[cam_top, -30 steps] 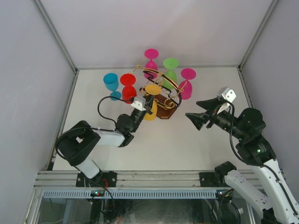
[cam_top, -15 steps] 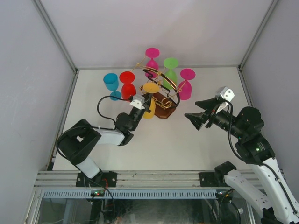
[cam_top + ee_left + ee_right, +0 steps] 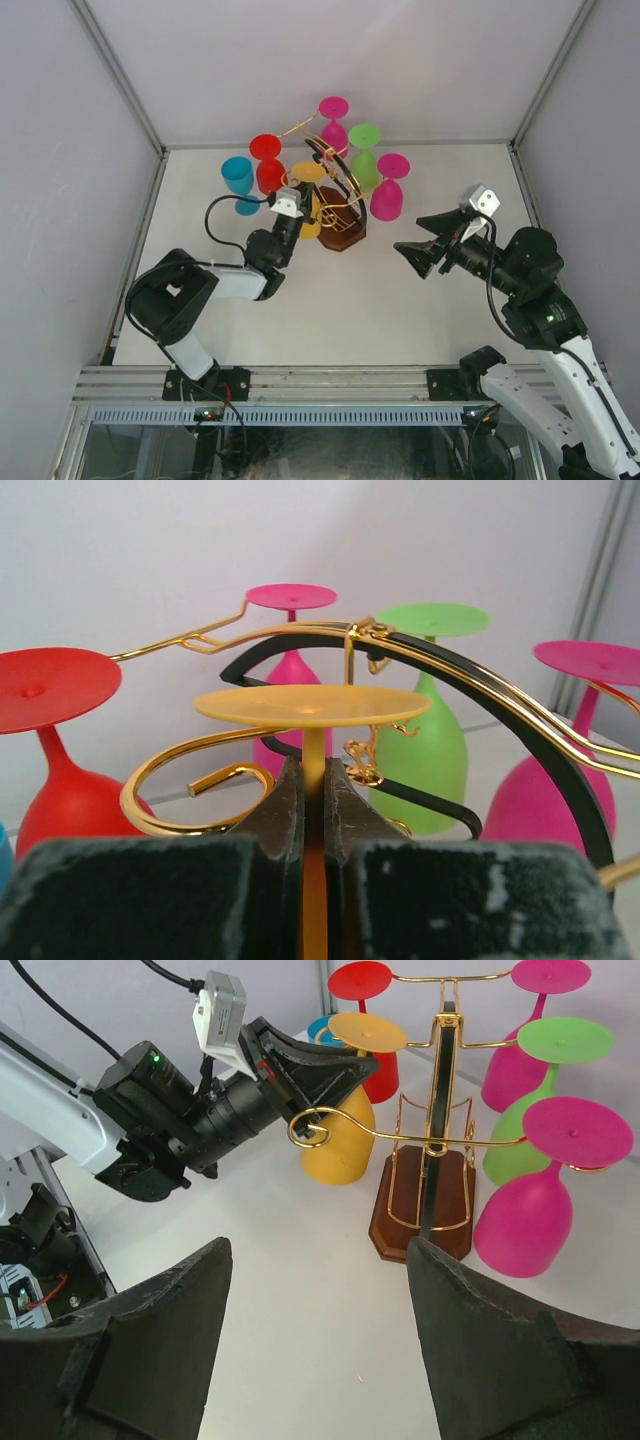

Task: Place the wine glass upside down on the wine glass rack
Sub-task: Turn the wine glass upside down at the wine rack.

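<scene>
Two left fingers [image 3: 283,815] clamp the yellow wine glass [image 3: 312,706], right fingers [image 3: 150,1350] spread wide.

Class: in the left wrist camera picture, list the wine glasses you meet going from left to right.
From the left: red glass → yellow glass in the left gripper → green glass → pink glass at the right edge. The far pink glass overlaps the yellow one, so it is omitted.

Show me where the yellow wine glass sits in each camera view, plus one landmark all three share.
Top external: yellow wine glass centre, just left of the rack base.
Left wrist: centre, stem clamped by the left end effector.
Right wrist: upper middle, left of the rack's post.
Shared landmark: the red wine glass beside it.
</scene>
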Motion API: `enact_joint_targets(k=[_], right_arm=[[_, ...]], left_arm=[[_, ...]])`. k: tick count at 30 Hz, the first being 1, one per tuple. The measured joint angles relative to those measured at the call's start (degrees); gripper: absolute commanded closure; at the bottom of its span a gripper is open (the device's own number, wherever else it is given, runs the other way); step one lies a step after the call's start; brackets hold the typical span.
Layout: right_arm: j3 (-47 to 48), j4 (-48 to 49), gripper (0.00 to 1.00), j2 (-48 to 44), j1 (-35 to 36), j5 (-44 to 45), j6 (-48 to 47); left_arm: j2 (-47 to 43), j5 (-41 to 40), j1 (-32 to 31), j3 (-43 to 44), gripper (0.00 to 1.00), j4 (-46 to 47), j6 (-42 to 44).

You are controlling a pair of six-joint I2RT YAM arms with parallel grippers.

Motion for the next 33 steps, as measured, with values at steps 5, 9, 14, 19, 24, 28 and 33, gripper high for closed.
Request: enact_joint_targets(k=[5,9,14,19,24,28,33], right_arm=[[0.0,0.0,0.30,0.3,0.0,0.0,-0.2],[0.0,0.0,0.30,0.6,0.0,0.0,-0.4],[0.0,0.0,0.30,0.7,0.0,-0.1,-0.4],[0.0,0.0,0.30,0.6,0.0,-0.3,-0.5],[0.0,0.0,0.30,0.6,0.0,-0.3,-0.6],[0.0,0.0,0.29,0.6,0.0,-0.3,-0.6],[0.0,0.0,0.29,0.4,0.0,-0.1,-0.8]], left_arm=[[0.0,-1.1,1.5,0.3,1.00,0.2,0.0],[0.0,-2.1,2.5,0.3,1.00,0.3,-0.1],[0.0,-1.7,3.1,0.0,1.00,0.5,-0.4],[-1.4,0.0,3.3,-2.7,1.00,0.5,-1.1],[-5.0,1.6,3.6,-5.8,1.00,0.5,-1.3],[-7.6,3.1,3.2,-7.8,1.00,0.5,-1.7],[-9.0,3.8,3.0,-9.4,1.00,0.5,-2.2]])
